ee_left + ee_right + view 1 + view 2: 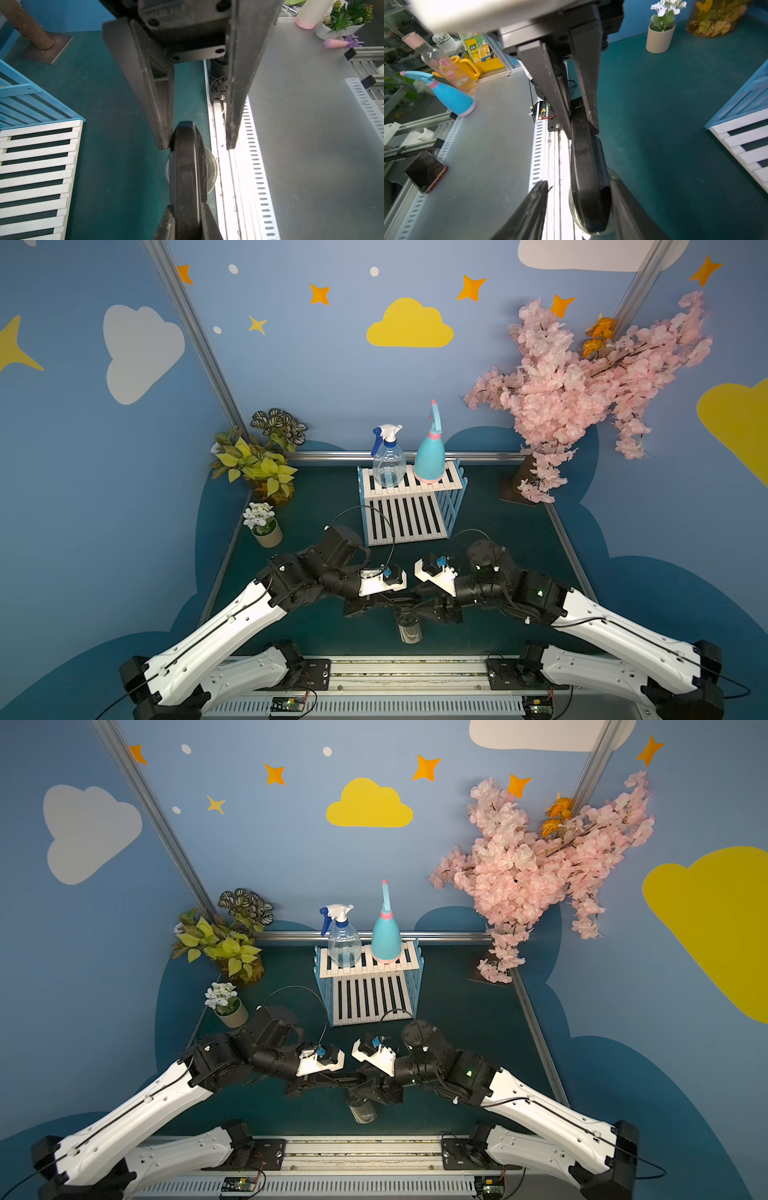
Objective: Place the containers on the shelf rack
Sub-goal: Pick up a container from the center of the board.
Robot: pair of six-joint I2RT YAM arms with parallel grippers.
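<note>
Plants at far left of the counter [511, 526]: leafy pots [259, 464] in the back corner, small white-flowered pot [266, 529] just in front of them. Next, left claw [188, 205], stretched toward the middle front and clamped tight on the black sprayer head [188, 166] of the dark smoky bottle [409, 630], both fingers pressed flat against the head's sides in the right wrist view. Bottle upright by the front rail [415, 674], under the two wrists and well apart from the shelf rack [409, 516]; unclear whether its base touches the counter. At centre back, rack with lower shelf bare and upper shelf carrying the clear bottle [388, 464] on the left and, just beside it, the teal bottle [430, 460] on the right, both upright. Then right claw [579, 182], facing the left one from the opposite side, jaws spread wide around the same sprayer head, one finger close against it, the other clearly off; gripping nothing. Pink blossom tree [582, 385] at far right, back corner.
</note>
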